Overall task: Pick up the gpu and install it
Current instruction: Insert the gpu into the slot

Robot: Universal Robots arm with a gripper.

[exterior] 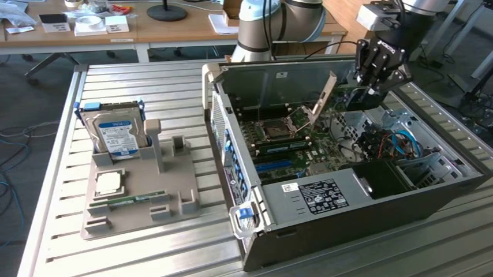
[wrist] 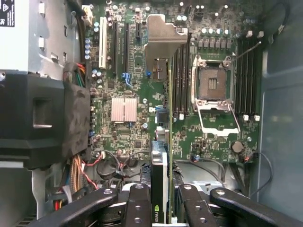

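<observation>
1. Over the open computer case [exterior: 331, 231], the gripper [exterior: 370, 86] hangs with its fingers pointing down into the interior, close to the case's far wall in the exterior view.
2. Its black fingers [wrist: 138, 203] are closed from both sides on the gpu [wrist: 160, 170]. The wrist view shows the card edge-on, running away from the fingers toward the green motherboard [wrist: 137, 137].
3. The card's grey metal end bracket [wrist: 163, 40] is at the end farthest from the gripper.
4. In the wrist view the card's edge appears alongside the row of memory slots next to the open CPU socket [wrist: 213, 85]. I cannot tell whether the card touches the board.
5. A square silver heatsink [wrist: 124, 109] sits on the board, apart from the card.
6. On the slatted metal counter [exterior: 131, 86], at the exterior view's left of the case, lies a grey holder [exterior: 177, 202].
7. A silver hard drive [exterior: 115, 135] with a blue-white label stands upright in the holder. A flat processor chip [exterior: 108, 183] and a slim green RAM stick [exterior: 127, 201] lie on it.
</observation>
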